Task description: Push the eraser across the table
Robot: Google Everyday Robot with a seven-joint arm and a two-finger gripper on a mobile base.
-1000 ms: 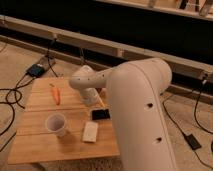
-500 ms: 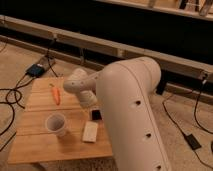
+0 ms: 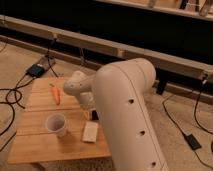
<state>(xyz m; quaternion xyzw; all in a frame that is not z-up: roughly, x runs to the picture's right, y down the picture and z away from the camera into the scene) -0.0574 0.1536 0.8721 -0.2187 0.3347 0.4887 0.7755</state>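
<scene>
The low wooden slatted table [image 3: 35,142] stands at the left. A small white rectangular block, the eraser [image 3: 90,131], lies flat near the table's front right. My white arm [image 3: 125,110] fills the middle of the view and reaches left over the table. My gripper [image 3: 88,103] hangs down from the wrist above the table's right part, just behind the eraser and apart from it. A small black flat object [image 3: 94,115] lies between the gripper and the eraser, partly hidden by the arm.
An orange carrot-like object [image 3: 56,94] lies at the table's back. A white cup [image 3: 55,124] stands left of the eraser. Cables [image 3: 10,97] and a dark box [image 3: 36,70] lie on the floor to the left. A low wall rail [image 3: 100,47] runs behind.
My arm has moved down slightly, still covering part of the table's right side and part of the black object. The eraser, cup and orange object have not moved.
</scene>
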